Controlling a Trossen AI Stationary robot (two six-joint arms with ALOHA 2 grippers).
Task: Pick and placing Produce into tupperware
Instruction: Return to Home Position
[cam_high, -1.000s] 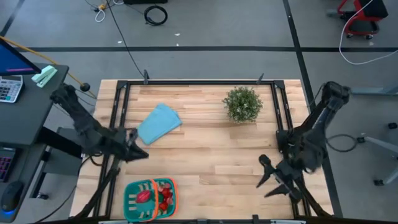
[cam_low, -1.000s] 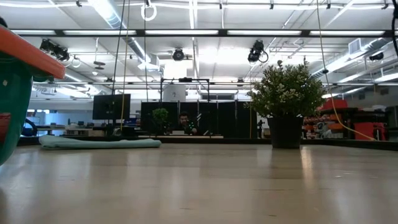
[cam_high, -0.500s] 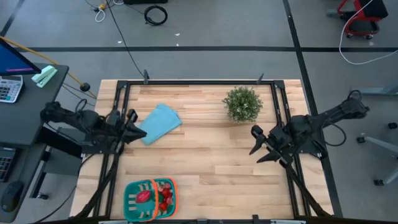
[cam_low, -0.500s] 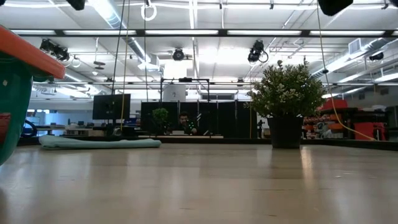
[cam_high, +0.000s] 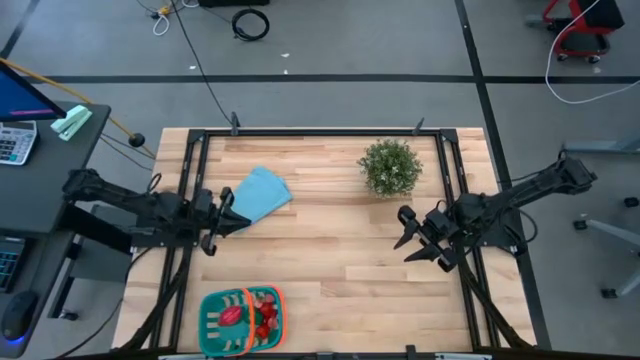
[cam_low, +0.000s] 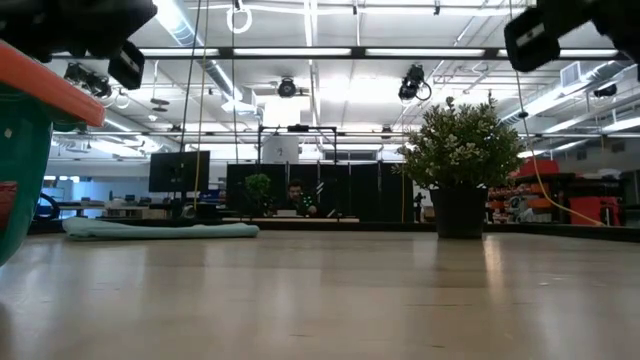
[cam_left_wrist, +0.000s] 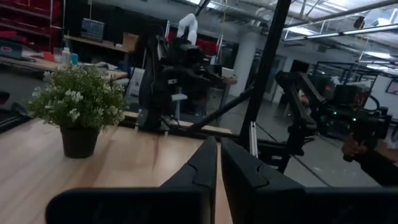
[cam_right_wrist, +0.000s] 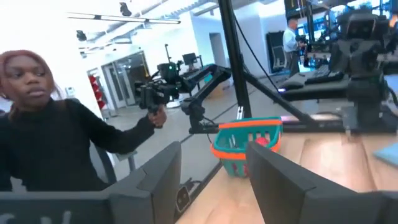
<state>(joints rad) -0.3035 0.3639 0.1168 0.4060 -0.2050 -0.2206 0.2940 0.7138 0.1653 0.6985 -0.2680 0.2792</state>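
The teal tupperware (cam_high: 212, 318) with an orange band and rim stands at the table's near edge, left of middle. It also shows in the low view (cam_low: 20, 150) and the right wrist view (cam_right_wrist: 245, 149). Red and pink produce (cam_high: 262, 314) lies inside it. My left gripper (cam_high: 238, 221) hovers over the table's left part, beside the blue cloth, fingers shut (cam_left_wrist: 219, 146). My right gripper (cam_high: 405, 235) hovers over the right part, below the plant, open (cam_right_wrist: 214, 150) and facing the tupperware. Neither holds anything.
A bushy potted plant (cam_high: 390, 167) stands at the far right and a folded light blue cloth (cam_high: 255, 197) lies at the far left. A black metal frame (cam_high: 320, 131) runs round the table. Bare wood lies between the arms. A person (cam_right_wrist: 56, 137) stands beyond the table's left side.
Both arms have moved toward the table's far edge. My right gripper has moved from the near right corner toward the far edge and the left. My left gripper has moved away from the near edge and reached rightward beside the cloth. Both arms now show at the low view's top.
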